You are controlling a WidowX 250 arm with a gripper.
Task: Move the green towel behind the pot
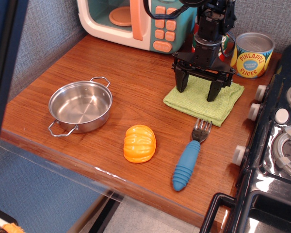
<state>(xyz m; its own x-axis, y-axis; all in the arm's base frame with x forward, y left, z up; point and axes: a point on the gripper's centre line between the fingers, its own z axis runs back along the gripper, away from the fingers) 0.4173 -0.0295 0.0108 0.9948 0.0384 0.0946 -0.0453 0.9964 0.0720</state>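
The green towel (203, 103) lies flat and folded on the wooden counter at the right, next to the stove. The pot (80, 106), a shiny shallow steel pan with two wire loop handles, sits empty at the left of the counter. My black gripper (197, 91) hangs over the towel's far half with its jaws spread wide. Its fingertips (181, 87) are at or just above the cloth, and I cannot tell whether they touch it. It holds nothing.
An orange toy pumpkin (139, 143) and a blue-handled fork (188, 160) lie near the front edge. A toy microwave (136, 22) and a pineapple can (252, 54) stand at the back. A toy stove (276, 145) borders the right side.
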